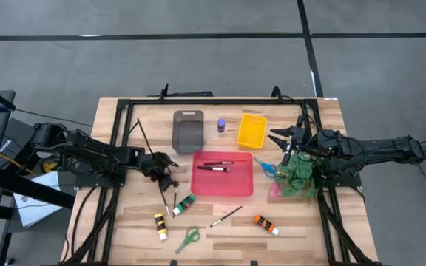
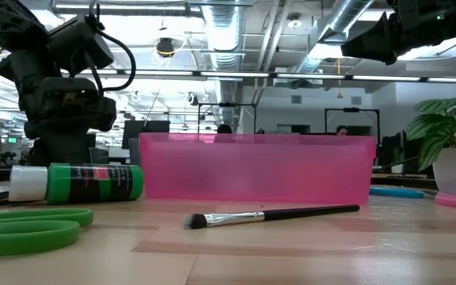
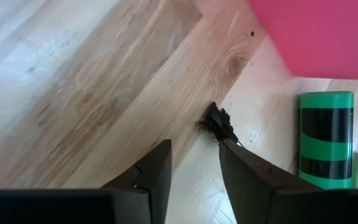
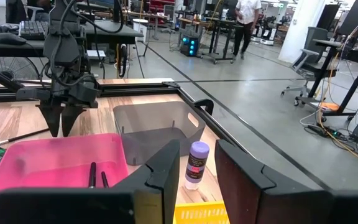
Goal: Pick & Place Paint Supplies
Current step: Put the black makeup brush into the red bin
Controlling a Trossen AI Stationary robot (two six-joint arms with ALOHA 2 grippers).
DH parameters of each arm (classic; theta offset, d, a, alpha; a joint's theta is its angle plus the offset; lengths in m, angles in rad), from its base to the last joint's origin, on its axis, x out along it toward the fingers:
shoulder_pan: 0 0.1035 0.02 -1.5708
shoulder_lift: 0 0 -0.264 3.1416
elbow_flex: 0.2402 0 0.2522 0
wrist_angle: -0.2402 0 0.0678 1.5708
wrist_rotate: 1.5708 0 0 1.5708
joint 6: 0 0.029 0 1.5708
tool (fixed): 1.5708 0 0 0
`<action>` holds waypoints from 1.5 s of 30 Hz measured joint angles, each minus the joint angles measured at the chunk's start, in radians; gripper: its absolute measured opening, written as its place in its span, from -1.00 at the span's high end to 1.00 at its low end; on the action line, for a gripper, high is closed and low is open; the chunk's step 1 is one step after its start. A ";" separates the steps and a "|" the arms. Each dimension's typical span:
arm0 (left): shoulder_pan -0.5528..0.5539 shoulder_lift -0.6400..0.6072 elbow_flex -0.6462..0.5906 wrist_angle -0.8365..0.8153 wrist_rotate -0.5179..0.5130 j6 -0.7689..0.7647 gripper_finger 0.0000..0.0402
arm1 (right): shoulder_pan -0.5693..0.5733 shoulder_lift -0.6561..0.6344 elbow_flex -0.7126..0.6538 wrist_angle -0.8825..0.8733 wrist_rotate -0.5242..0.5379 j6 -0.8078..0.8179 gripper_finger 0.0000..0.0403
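Pale wood planks make up the counter (image 1: pixel 220 222), framed by black rails on a grey concrete floor. Nearest lie green scissors (image 1: pixel 188 238), a yellow tube (image 1: pixel 160 225), an orange tube (image 1: pixel 266 224) and a paintbrush (image 1: pixel 225 216). A green tube (image 1: pixel 183 205) carries a label too blurred to read. Beyond, the left hand (image 1: pixel 170 182) hovers low, fingers slightly spread over a brush's bristles (image 3: pixel 218 122), handle toward the front. Two brushes lie in the red tray (image 1: pixel 222 174). The right hand (image 1: pixel 279 140), fingers parted and empty, hangs near the yellow tray (image 1: pixel 251 130); the purple bottle (image 1: pixel 221 125) has illegible print.
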 joint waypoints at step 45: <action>-0.020 0.146 0.007 0.154 0.035 -0.042 0.19 | 0.000 0.000 0.001 0.000 0.000 0.000 0.52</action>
